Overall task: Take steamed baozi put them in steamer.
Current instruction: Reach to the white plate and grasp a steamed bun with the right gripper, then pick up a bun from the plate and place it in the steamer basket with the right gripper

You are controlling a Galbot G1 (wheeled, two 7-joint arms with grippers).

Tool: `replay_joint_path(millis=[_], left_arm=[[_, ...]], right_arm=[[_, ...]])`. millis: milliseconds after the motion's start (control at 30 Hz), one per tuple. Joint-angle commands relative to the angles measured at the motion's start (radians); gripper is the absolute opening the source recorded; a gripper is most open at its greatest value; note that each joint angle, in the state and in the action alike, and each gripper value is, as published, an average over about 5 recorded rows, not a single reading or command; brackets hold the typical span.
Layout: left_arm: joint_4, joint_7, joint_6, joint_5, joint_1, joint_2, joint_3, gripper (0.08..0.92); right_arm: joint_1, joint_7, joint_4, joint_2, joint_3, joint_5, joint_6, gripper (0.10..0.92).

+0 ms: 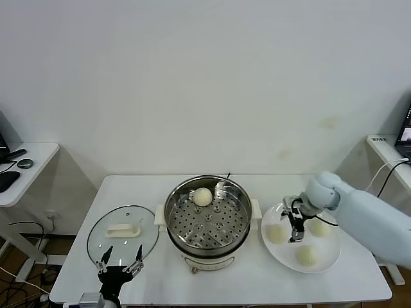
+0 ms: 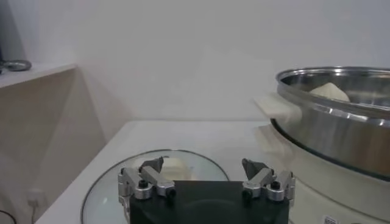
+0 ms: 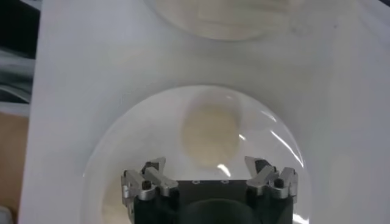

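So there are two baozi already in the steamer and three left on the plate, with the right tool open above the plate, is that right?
Not quite: the head view shows one baozi in the steamer. Three remain on the plate, under the open right tool.

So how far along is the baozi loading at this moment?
Done: one baozi lies in the steamer. In hand: the open right gripper hangs over the plate, holding nothing yet. Left: three baozi, at and. The left gripper waits open by the glass lid.

Open left tool (image 2: 206, 175) over glass lid (image 2: 109, 185)
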Motion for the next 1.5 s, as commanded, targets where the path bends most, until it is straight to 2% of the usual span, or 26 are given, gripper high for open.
replay_joint_path(millis=[33,1033,1167,1500], left_arm=[[0.003,0.001,0.004,-0.017,-0.001,0.001,-0.001,0.823],[0.011,0.005,0.009,-0.019,-0.009,-0.003,0.004,0.823],[0.011,0.005,0.009,-0.019,-0.009,-0.003,0.006,0.823],[0.016,0.002,0.008,-0.018,-0.01,-0.007,0.009,0.823]], right_arm=[[-0.053,0.065,-0.032,0.061,0.019,-0.021,-0.01,0.823],[-0.052,0.047,-0.056,0.072,0.027,-0.046,-0.019,0.815],[-0.051,0.045,-0.061,0.071,0.028,-0.047,-0.021,0.772],[-0.057,0.025,-0.083,0.059,0.054,-0.042,-0.027,0.585]])
